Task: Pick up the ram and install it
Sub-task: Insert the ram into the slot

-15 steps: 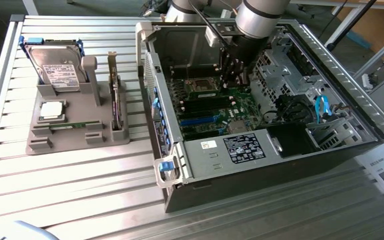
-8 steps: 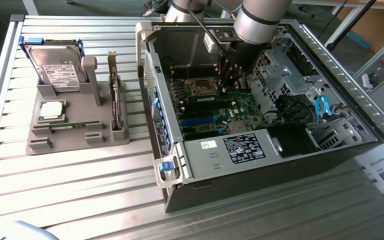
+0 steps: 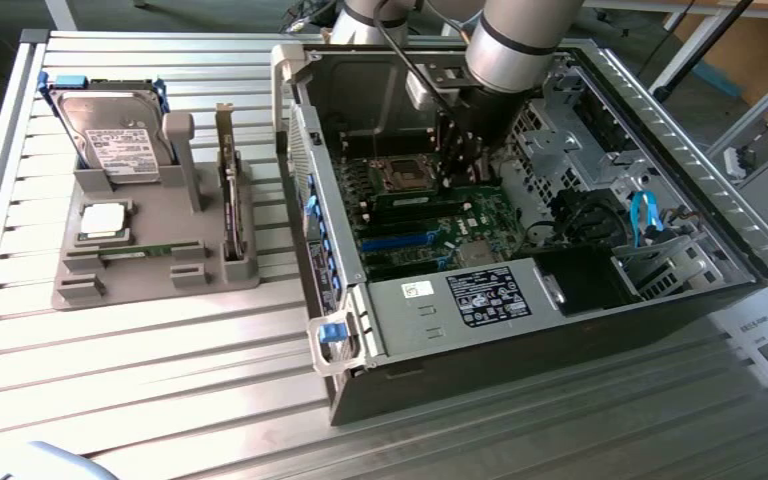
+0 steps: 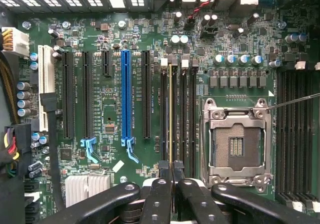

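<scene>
The grey robot arm (image 3: 518, 45) reaches down into the open black computer case (image 3: 491, 390), which lies on its side on the slatted metal tabletop (image 3: 157, 380); the black gripper (image 4: 171, 165) hangs over the green motherboard (image 4: 107, 108), and in the exterior view it sits in the far half of the case; its fingers are drawn narrow, pinching the ram (image 4: 170, 114), a long thin circuit-board stick seen edge-on as a pale yellowish line; the ram runs along one of the black memory slots between the long blue expansion slot (image 4: 126, 93) and the empty silver processor socket (image 4: 237, 141); whether it is pressed home cannot be told; at the exterior view's left, well apart from the case, a grey plastic holder (image 3: 131, 265) carries an upright hard drive (image 3: 115, 140), a square silver processor chip (image 3: 101, 220) and an upright expansion card (image 3: 231, 190).
</scene>
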`<state>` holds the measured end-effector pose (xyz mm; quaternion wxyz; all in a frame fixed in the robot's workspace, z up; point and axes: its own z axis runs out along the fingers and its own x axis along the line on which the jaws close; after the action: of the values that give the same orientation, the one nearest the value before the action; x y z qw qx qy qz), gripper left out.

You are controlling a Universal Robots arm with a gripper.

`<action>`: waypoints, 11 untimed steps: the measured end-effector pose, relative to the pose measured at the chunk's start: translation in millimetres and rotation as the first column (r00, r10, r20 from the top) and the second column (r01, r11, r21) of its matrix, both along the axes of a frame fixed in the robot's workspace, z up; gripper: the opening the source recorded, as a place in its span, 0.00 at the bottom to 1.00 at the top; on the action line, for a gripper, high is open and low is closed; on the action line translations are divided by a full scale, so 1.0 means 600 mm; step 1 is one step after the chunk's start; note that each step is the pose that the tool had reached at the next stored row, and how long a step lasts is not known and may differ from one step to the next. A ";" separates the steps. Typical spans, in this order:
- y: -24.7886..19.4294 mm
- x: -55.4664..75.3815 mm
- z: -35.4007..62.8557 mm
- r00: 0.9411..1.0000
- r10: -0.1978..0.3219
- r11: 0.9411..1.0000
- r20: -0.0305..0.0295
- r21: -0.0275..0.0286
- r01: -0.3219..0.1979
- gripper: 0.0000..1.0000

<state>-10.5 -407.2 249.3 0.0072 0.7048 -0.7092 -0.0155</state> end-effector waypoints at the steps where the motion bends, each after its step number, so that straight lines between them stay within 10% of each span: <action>1: -0.0001 0.000 0.000 1.000 0.000 1.000 0.000 0.000 0.000 0.11; 11: 0.0000 -0.002 0.000 1.000 0.000 1.000 0.002 0.000 0.000 0.11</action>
<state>-11.4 -407.2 249.0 0.0065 0.7049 -0.7091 -0.0149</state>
